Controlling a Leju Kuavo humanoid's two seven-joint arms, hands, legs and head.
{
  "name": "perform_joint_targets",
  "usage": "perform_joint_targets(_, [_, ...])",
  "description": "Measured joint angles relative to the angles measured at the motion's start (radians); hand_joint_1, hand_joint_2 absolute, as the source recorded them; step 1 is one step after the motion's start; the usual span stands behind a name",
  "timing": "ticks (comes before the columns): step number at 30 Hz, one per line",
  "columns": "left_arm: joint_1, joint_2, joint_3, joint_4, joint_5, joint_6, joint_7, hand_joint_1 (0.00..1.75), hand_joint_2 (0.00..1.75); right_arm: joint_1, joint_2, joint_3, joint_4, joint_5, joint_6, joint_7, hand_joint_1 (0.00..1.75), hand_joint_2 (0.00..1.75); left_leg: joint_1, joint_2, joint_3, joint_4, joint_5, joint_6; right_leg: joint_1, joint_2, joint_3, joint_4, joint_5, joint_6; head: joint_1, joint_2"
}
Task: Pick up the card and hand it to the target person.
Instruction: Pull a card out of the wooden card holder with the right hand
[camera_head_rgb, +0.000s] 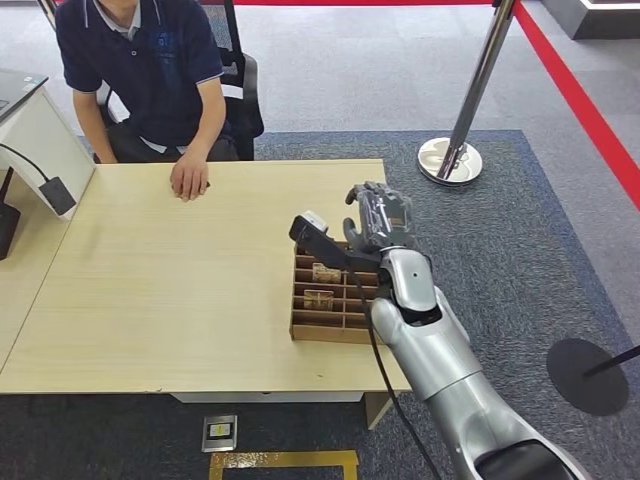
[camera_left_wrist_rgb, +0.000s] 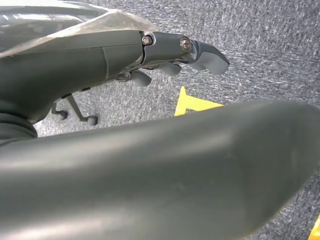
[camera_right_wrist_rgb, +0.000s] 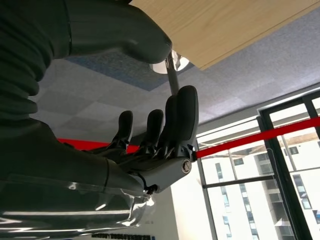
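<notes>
1. The left hand (camera_left_wrist_rgb: 181, 52) hangs low over the grey carpet near a yellow floor marking (camera_left_wrist_rgb: 192, 103); its dark fingers lie loosely curled and hold nothing, though the wrist view is too close to tell whether they are fully closed.
2. The right hand (camera_head_rgb: 380, 218) is raised above the far edge of a wooden slotted card box (camera_head_rgb: 324, 300) at the counter's (camera_head_rgb: 166, 290) near right. Its fingers are bent and apart, with nothing between them in the right wrist view.
3. Two small cards (camera_head_rgb: 326, 272) lie in the box's slots, one further in and one (camera_head_rgb: 318, 298) nearer. Their print is too small to read.
4. A card is likely light, thin and stiff, and slippery on its faces. Pinching its exposed upper edge between thumb and finger looks the safest hold, since the slot walls leave little room.
5. The wrist-mounted camera and forearm cover the box's right side, so any cards there are hidden.
6. Across the counter sits a person (camera_head_rgb: 147, 70) in a dark polo, one hand (camera_head_rgb: 189, 178) resting on the counter's far edge; the head is cut off.
</notes>
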Motion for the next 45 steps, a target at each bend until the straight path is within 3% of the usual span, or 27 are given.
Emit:
perform_joint_targets(5, [0.000,0.000,0.000,0.000,-0.002,0.000,0.006,0.00,0.00,0.000,0.000,-0.001,0.016,0.000,0.003,0.005,0.86,1.75,0.000,0.000,0.000,0.000,0.000,0.000,0.000,0.000,0.000,0.000,0.000,0.000,0.000,0.000])
perform_joint_targets(15, [0.000,0.000,0.000,0.000,-0.007,0.000,0.006,0.00,0.00,0.002,-0.001,-0.012,0.073,-0.003,-0.002,0.007,0.89,1.75,0.000,0.000,0.000,0.000,0.000,0.000,0.000,0.000,0.000,0.000,0.000,0.000,0.000,0.000])
perform_joint_targets(20, [0.000,0.001,0.000,0.000,-0.009,0.000,0.007,0.00,0.00,0.002,-0.002,-0.020,0.101,-0.003,-0.005,0.010,1.00,1.75,0.000,0.000,0.000,0.000,0.000,0.000,0.000,0.000,0.000,0.000,0.000,0.000,0.000,0.000])
perform_joint_targets(31, [0.000,0.001,0.000,0.000,-0.011,0.000,0.007,0.00,0.00,0.003,-0.006,-0.030,0.144,-0.009,-0.013,0.010,1.04,1.75,0.000,0.000,0.000,0.000,0.000,0.000,0.000,0.000,0.000,0.000,0.000,0.000,0.000,0.000])
perform_joint_targets(45, [0.001,0.003,0.000,0.000,-0.020,0.000,0.007,0.00,0.00,0.004,-0.014,-0.040,0.174,-0.012,-0.017,0.013,0.92,1.75,0.000,0.000,0.000,0.000,0.000,0.000,0.000,0.000,0.000,0.000,0.000,0.000,0.000,0.000])
